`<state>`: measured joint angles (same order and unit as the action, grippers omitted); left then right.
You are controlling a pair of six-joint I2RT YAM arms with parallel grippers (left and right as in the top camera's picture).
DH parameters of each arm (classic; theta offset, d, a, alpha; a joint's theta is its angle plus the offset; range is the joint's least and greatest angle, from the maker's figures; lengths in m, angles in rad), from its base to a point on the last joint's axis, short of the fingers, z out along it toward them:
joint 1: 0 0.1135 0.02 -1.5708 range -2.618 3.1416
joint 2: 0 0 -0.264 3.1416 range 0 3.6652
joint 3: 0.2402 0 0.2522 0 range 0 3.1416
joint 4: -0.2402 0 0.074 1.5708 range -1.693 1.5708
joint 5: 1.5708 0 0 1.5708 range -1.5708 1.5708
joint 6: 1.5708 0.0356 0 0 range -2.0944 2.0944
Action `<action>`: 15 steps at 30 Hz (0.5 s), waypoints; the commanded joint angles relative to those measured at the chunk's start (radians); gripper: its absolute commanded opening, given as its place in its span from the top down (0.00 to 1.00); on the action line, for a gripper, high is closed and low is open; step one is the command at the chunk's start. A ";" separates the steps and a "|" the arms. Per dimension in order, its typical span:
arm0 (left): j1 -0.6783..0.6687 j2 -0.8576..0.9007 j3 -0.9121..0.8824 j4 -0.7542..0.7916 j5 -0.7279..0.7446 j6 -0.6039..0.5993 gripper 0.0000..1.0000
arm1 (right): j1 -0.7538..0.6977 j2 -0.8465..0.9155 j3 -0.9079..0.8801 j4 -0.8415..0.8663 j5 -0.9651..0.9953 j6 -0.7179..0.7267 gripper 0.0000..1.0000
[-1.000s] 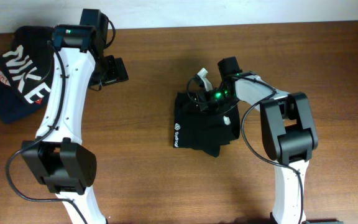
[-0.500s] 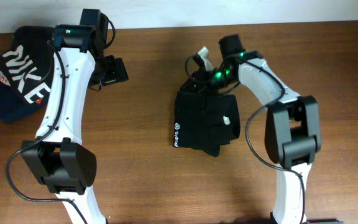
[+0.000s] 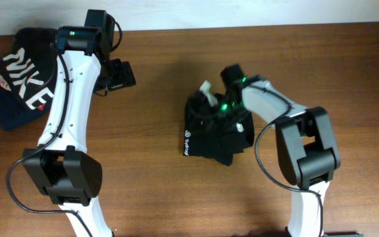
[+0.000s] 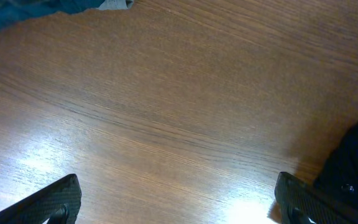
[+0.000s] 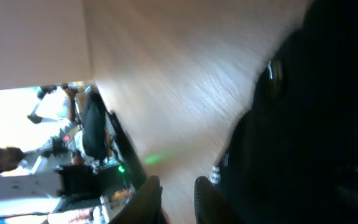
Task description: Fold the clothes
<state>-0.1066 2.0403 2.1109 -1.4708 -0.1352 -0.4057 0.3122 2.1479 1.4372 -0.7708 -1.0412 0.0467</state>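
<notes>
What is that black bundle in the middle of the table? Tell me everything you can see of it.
It is a black T-shirt of soft cloth, folded into a rough, slightly rumpled square, with a small white round mark at its left edge. It lies flat on the brown wooden table. The right pincer is over its top edge; whether it grips cloth cannot be told.

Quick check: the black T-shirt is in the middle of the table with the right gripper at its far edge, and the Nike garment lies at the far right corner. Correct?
Not quite. The Nike garment lies at the far left corner, beside the left arm, as the overhead view shows. The rest stands: the black T-shirt is in the middle of the table with the right gripper at its far edge.
</notes>
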 commanded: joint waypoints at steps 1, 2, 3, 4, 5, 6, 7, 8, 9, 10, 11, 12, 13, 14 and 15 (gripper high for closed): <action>-0.002 0.007 -0.004 -0.006 -0.011 -0.009 0.01 | 0.016 0.002 -0.163 0.178 -0.001 0.128 0.69; -0.002 0.007 -0.004 -0.008 -0.011 -0.009 0.01 | 0.015 0.002 -0.196 0.224 0.007 0.148 0.69; -0.002 0.007 -0.004 -0.008 -0.011 -0.009 0.01 | 0.010 0.002 -0.221 0.257 0.022 0.171 0.70; -0.002 0.007 -0.004 -0.008 -0.011 -0.009 0.01 | 0.005 0.002 -0.230 0.264 0.039 0.180 0.71; -0.002 0.007 -0.004 -0.008 -0.011 -0.009 0.01 | 0.001 0.002 -0.229 0.263 0.045 0.179 0.71; -0.002 0.007 -0.004 -0.008 -0.011 -0.008 0.01 | -0.002 -0.001 -0.226 0.264 0.044 0.179 0.71; -0.002 0.007 -0.004 -0.008 -0.011 -0.008 0.01 | -0.004 -0.005 -0.219 0.263 0.044 0.178 0.71; -0.002 0.007 -0.004 -0.008 -0.011 -0.008 0.01 | -0.005 -0.011 -0.205 0.262 0.044 0.172 0.71; -0.002 0.007 -0.004 -0.008 -0.011 -0.008 0.01 | -0.005 -0.019 -0.193 0.260 0.043 0.171 0.71; -0.002 0.007 -0.004 -0.006 -0.011 -0.008 0.01 | -0.005 -0.030 -0.179 0.256 0.043 0.171 0.70; -0.002 0.007 -0.004 -0.004 -0.011 -0.007 0.01 | -0.005 -0.044 -0.162 0.248 0.043 0.171 0.70; -0.002 0.007 -0.004 0.000 -0.011 -0.004 0.01 | -0.005 -0.069 -0.132 0.229 0.043 0.171 0.66; -0.002 0.007 -0.004 0.007 -0.009 0.003 0.01 | -0.006 -0.092 -0.103 0.208 0.044 0.171 0.51; -0.002 0.007 -0.004 0.022 0.013 0.042 0.01 | -0.010 -0.122 -0.061 0.176 0.043 0.172 0.33; -0.002 0.007 -0.008 0.037 0.039 0.078 0.01 | -0.017 -0.144 -0.027 0.146 0.044 0.172 0.24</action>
<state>-0.1066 2.0403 2.1109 -1.4612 -0.1329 -0.4000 0.3195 2.1048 1.3125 -0.5854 -1.0363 0.2115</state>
